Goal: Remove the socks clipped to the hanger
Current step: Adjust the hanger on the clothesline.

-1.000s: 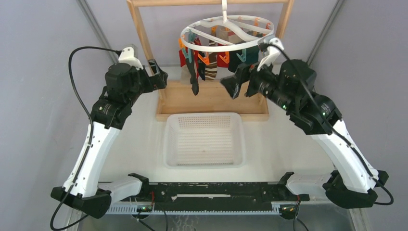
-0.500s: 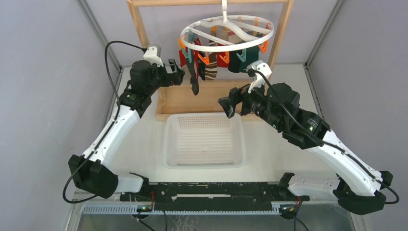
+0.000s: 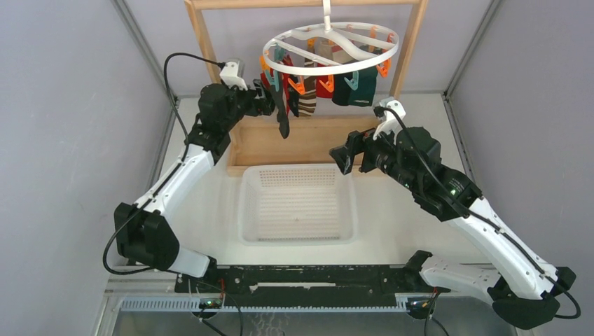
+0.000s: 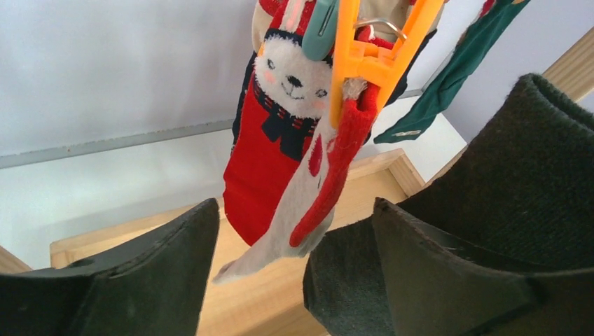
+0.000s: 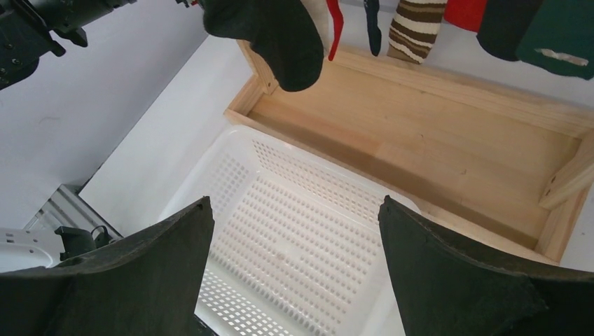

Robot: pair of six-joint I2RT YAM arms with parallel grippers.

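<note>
Socks (image 3: 308, 98) on hanger (image 3: 329, 69) | L end effector (image 4: 295, 210) released, red sock (image 4: 252, 168) btwn (dark sock (image 4: 532, 175) beside) | R end effector (image 5: 294, 206) released near basket (image 5: 231, 150)

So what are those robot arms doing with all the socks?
They're meant to take the socks off the round white hanger. The socks hang from its clips, and none is in the white basket yet. The left gripper is up at the hanger, open, with a red sock in an orange clip dangling between its jaws, not pinched. The right gripper is open above the basket, holding nothing.
</note>
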